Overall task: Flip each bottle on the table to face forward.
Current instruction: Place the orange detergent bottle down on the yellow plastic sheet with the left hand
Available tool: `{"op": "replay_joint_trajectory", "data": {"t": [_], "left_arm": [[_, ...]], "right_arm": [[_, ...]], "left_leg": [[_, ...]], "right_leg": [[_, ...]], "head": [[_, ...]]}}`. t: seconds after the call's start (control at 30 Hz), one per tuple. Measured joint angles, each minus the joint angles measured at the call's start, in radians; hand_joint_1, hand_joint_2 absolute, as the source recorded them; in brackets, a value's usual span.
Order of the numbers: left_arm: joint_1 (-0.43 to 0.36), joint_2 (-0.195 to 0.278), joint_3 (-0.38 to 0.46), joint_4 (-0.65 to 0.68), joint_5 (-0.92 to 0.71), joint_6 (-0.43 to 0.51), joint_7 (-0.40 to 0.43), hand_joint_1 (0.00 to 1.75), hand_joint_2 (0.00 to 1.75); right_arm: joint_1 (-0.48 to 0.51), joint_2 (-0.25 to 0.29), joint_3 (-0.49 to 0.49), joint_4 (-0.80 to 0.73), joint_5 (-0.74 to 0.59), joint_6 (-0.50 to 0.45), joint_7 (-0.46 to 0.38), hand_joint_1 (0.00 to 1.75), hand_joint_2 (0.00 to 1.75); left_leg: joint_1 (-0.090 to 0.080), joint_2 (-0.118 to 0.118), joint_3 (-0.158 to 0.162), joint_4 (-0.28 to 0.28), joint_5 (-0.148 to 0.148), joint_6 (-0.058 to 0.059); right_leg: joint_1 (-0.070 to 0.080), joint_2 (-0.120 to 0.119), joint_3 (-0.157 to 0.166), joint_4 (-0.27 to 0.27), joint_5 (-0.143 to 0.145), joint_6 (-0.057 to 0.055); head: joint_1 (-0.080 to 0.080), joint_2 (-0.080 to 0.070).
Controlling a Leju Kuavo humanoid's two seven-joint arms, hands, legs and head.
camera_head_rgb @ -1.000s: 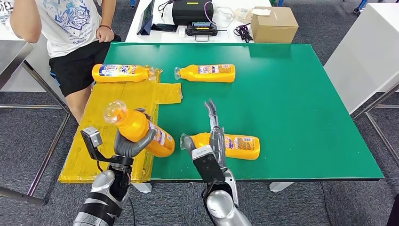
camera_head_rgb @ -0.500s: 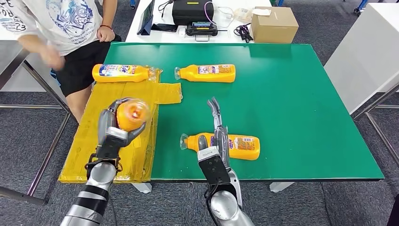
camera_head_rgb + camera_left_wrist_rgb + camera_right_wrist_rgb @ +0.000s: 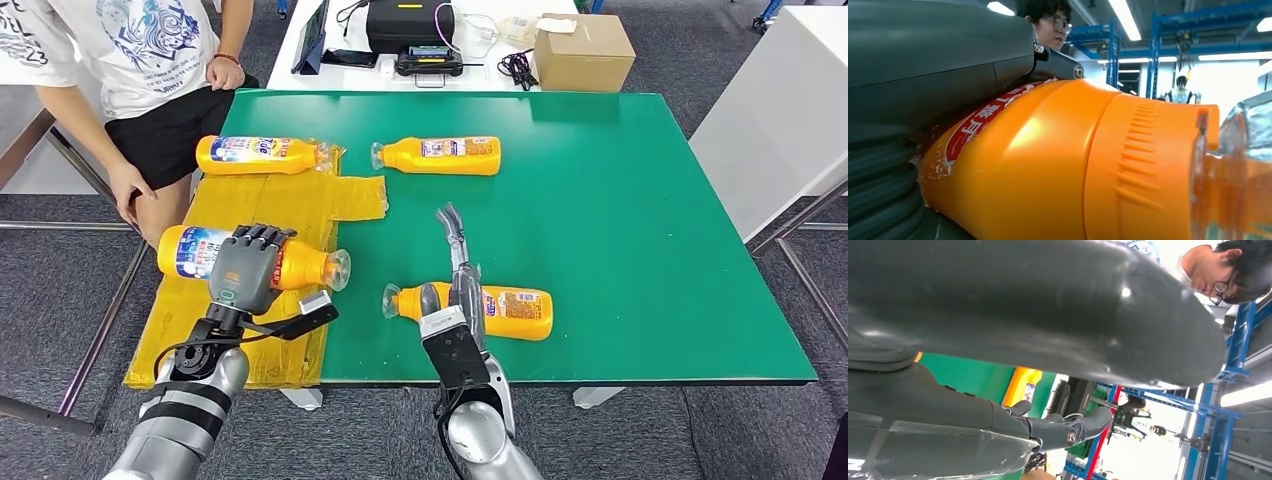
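the orange bottle [image 3: 258,262] in the left hand [image 3: 247,271] lies on its side over the yellow taped patch [image 3: 240,210] at the near left of the green tabletop [image 3: 620,220], its clear cap pointing right and a blue-and-white label showing at its base end. the left hand is wrapped over its middle from above, fingers closed on the body; the left wrist view shows the orange shoulder and ribbed collar pressed against the hand. a second bottle [image 3: 478,308] lies near the front edge, cap to the left, with the right hand [image 3: 455,290] held well above it, fingers stretched forward and apart, not gripping it. two more bottles lie across the far side, one on the yellow patch [image 3: 262,155] and one on the green [image 3: 438,155]. a person [image 3: 140,70] sits at the far left corner.

judging from this, the step in hand is setting down the left bottle after turning it. next the left hand should lower it flat, release, and lift clear, and then the right hand would need to close on its bottle.
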Motion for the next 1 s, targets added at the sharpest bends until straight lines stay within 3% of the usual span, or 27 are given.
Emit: {"op": "replay_joint_trajectory", "data": {"t": [0.33,0.5,0.7,0.73,0.87,0.9,1.0], "left_arm": [[-0.099,0.036,0.015,0.277,-0.061,0.002,0.082,1.75,1.75],[-0.126,0.050,0.015,0.348,-0.067,0.001,0.095,1.75,1.75],[-0.167,0.062,0.010,0.408,-0.116,-0.086,0.165,1.75,1.75],[-0.176,0.062,0.010,0.416,-0.107,-0.109,0.163,1.67,1.75],[-0.209,0.062,0.015,0.442,-0.026,-0.234,0.135,0.10,1.75],[-0.218,0.062,0.019,0.448,-0.001,-0.273,0.126,0.03,1.75],[-0.243,0.062,0.046,0.463,0.096,-0.402,0.091,0.00,0.44]], "right_arm": [[0.000,0.000,0.002,0.000,-0.021,0.028,0.014,0.00,0.00],[0.000,0.000,0.002,0.000,-0.022,0.032,0.014,0.00,0.00],[0.000,0.000,0.004,0.000,-0.011,0.045,0.017,0.00,0.00],[0.000,0.000,0.005,0.000,-0.007,0.047,0.019,0.00,0.00],[0.001,0.000,0.008,0.000,0.004,0.060,0.028,0.00,0.00],[0.001,0.000,0.008,0.000,0.006,0.063,0.030,0.00,0.00],[0.001,0.000,0.008,0.001,0.008,0.075,0.036,0.00,0.00]], "left_leg": [[0.000,0.000,0.000,0.000,0.000,0.000],[0.000,0.000,0.000,0.000,0.000,0.000],[0.000,0.000,0.000,0.000,0.000,0.000],[0.000,0.000,0.000,0.000,0.000,0.000],[0.000,-0.001,0.001,0.000,0.000,0.000],[0.000,-0.001,0.001,0.000,0.000,0.000],[0.000,-0.001,0.003,0.000,0.001,0.000]], "right_leg": [[0.000,0.000,0.000,0.000,0.000,0.000],[0.000,0.000,0.000,0.000,0.000,0.000],[0.000,0.000,0.000,0.000,0.000,0.000],[0.000,0.000,0.000,0.000,0.000,0.000],[0.000,0.000,0.001,0.000,0.000,0.000],[0.000,0.000,0.002,0.000,0.000,0.000],[0.000,0.000,0.004,0.000,0.000,0.000]], "head": [[0.000,0.000],[0.000,0.000],[0.000,0.000],[0.000,0.000],[0.000,0.000],[0.000,0.000],[0.000,0.000]]}}
